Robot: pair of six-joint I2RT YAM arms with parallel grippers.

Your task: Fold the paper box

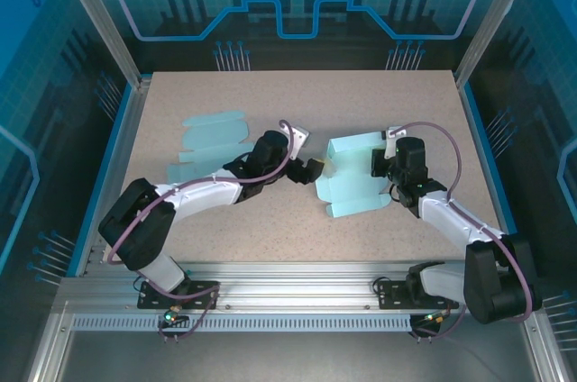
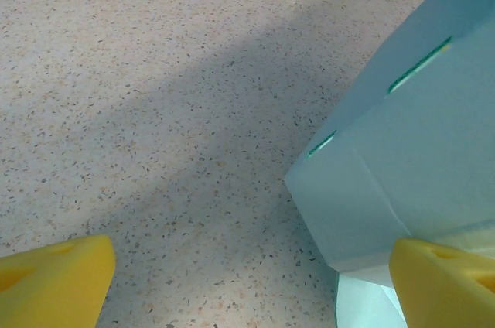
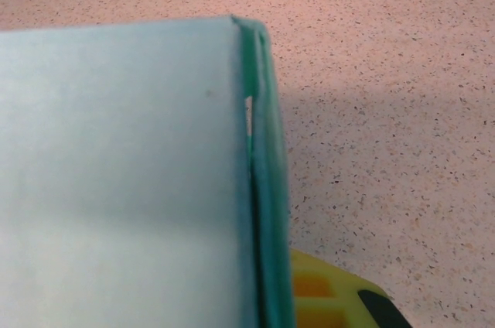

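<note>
— The left gripper [image 1: 314,168], how does it stand?
— Its yellow fingers [image 2: 54,278] are spread wide with nothing between them, well up over the middle of the worktop [image 1: 270,247]. One finger is close against the left side of the paper box [image 1: 356,182]; whether it touches, I cannot tell.
— And the right gripper [image 1: 385,166]?
— Pinched tight on the box's right-hand wall, a doubled teal edge beside its finger.
— Where is the box?
— Just right of the worktop's centre, partly raised, well in from every edge. A flat blank [image 1: 212,134] lies toward the far left corner.
</note>
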